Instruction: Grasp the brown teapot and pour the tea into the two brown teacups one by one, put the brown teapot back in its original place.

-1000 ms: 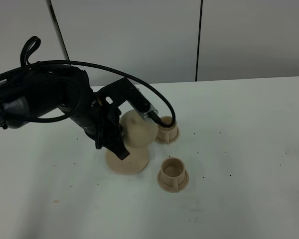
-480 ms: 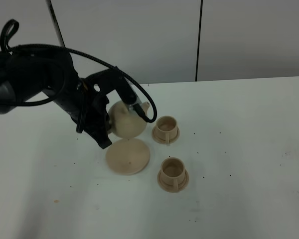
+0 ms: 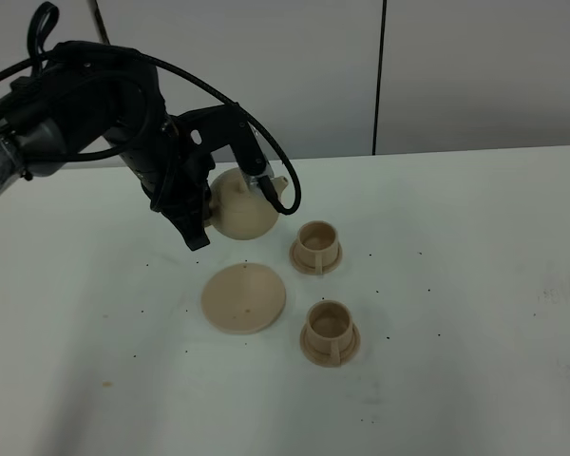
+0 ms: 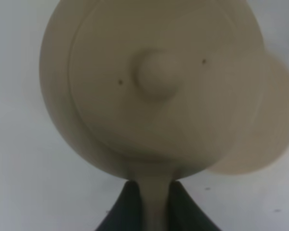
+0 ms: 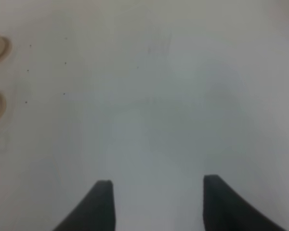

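Desk (image 3: 475, 285): white, speckled, carrying every item below. Left arm (image 3: 85, 114): black, cabled, reaching in from the left side of the high view. Teapot (image 3: 242, 204): round-bellied, tan, held in the air clear of the desk, behind the plate and just left of the far cup, roughly upright with its spout turned toward that cup. This looks like a carry toward the first pour, with no tilt begun. Plate (image 3: 244, 297): flat tan disc, bare, apparently the spot kept for the teapot's return. Cups, two: far cup (image 3: 316, 247) and near cup (image 3: 330, 331), each on its small base, apart from one another and right of the plate, lined up so one reach can serve both. Left gripper (image 4: 154, 207): fingers (image 4: 127, 209) clamped on the teapot's handle. Only the left wrist view shows this, along with the lid and its knob from above and a sliver of plate (image 4: 274, 125) beyond the belly; in the high view the grip is hidden. Right gripper (image 5: 156, 185): absent from the high view, fingers (image 5: 103, 192) apart over bare desk with nothing between them, both cups just at the frame's edge, evidently idle.
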`<state>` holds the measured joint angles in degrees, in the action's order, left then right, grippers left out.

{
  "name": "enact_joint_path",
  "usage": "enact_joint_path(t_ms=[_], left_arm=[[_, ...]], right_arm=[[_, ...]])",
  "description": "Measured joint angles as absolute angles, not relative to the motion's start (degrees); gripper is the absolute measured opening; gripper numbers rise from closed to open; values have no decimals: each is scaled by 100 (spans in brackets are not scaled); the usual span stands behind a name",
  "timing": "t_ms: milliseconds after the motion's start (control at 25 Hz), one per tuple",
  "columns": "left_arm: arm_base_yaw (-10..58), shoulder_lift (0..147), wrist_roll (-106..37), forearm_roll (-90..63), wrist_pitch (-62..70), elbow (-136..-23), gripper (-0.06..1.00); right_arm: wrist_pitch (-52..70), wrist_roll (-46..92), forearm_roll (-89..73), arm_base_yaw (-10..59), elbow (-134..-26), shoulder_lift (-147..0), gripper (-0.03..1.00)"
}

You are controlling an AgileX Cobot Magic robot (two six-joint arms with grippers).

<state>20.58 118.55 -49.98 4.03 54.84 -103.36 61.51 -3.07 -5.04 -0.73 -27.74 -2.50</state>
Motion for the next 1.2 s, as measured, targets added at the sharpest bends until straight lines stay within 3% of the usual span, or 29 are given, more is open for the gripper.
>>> enact_joint_path(t_ms=[480,1200], left_arm=[[2054,12416,-5697,954,5380,-10960,17],[2054,12491,-6706,931,4604,-10998,17]], right_arm=[[6151,-307,-504,-73,-2774,-250,41],[6151,-307,-504,-73,-2774,-250,41]])
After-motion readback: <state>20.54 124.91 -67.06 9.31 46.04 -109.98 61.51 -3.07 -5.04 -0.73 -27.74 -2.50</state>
